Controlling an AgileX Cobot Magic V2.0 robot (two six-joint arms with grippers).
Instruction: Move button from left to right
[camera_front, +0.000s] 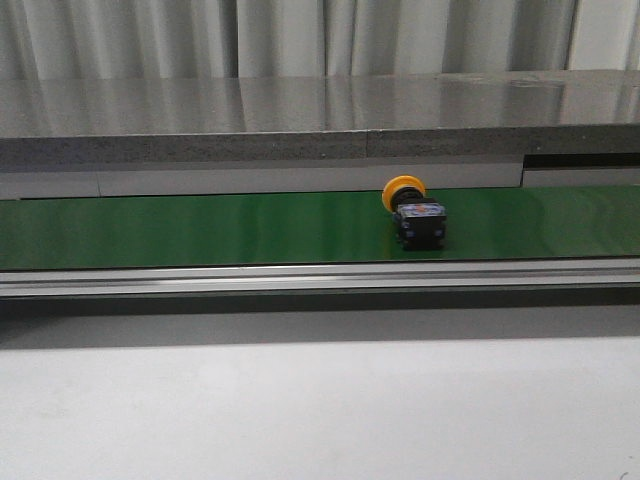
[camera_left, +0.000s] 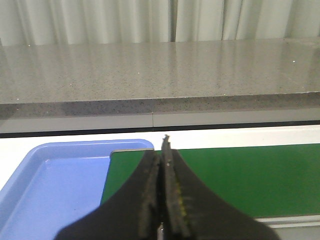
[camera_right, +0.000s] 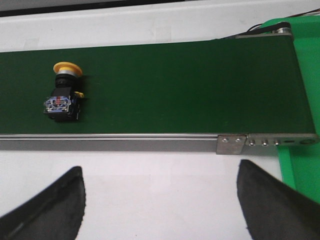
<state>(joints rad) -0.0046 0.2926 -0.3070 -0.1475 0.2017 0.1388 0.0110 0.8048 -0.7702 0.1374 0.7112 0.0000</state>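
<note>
One button (camera_right: 63, 95) lies tipped on green belt (camera_right: 175, 85), untouched. Rigid, light, probably top-heavy; yellow cap slick, so pinch black body. Right hand (camera_right: 160, 200) spread wide; left hand (camera_left: 162, 190) closed, empty.

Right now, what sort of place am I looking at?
Probably a factory-style test bench: a green conveyor belt carries a yellow-capped button, with a blue tray at one end and a grey counter behind.
</note>
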